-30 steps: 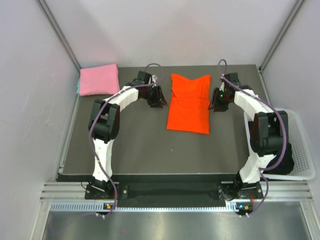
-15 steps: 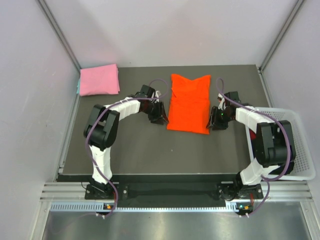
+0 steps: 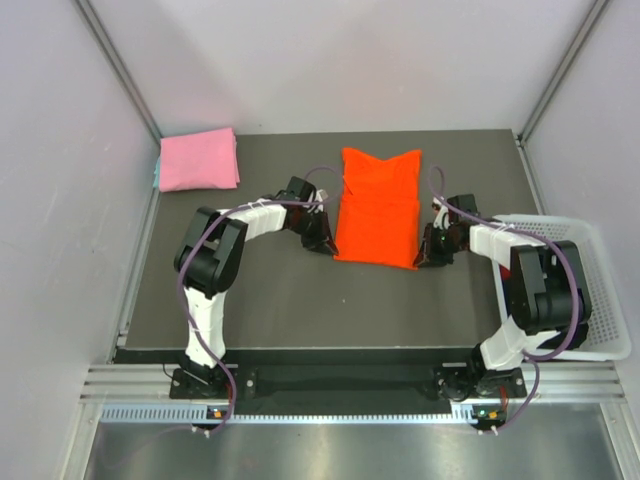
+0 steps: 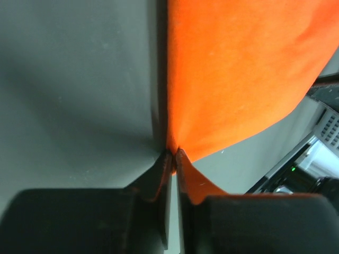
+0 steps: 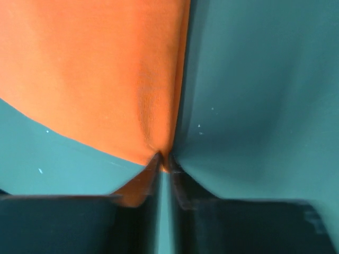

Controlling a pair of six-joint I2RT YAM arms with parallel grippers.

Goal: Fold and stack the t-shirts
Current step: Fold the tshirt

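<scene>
The orange-red t-shirt [image 3: 378, 205] lies folded into a long strip in the middle of the dark table. My left gripper [image 3: 322, 241] is shut on its near left corner; the left wrist view shows the cloth [image 4: 238, 69] pinched between the tips [image 4: 173, 156]. My right gripper [image 3: 424, 257] is shut on its near right corner; the right wrist view shows the cloth [image 5: 100, 74] caught at the tips [image 5: 163, 159]. The pink t-shirt [image 3: 198, 160] lies folded at the table's far left corner, away from both grippers.
A white lattice basket [image 3: 600, 290] stands off the table's right edge, behind my right arm. Grey walls close in the left, back and right. The table's near edge [image 3: 300, 350] runs in front of the arm bases.
Both grippers have moved toward me along the orange-red shirt's sides, from about its middle to its near corners, and now pinch those corners.
</scene>
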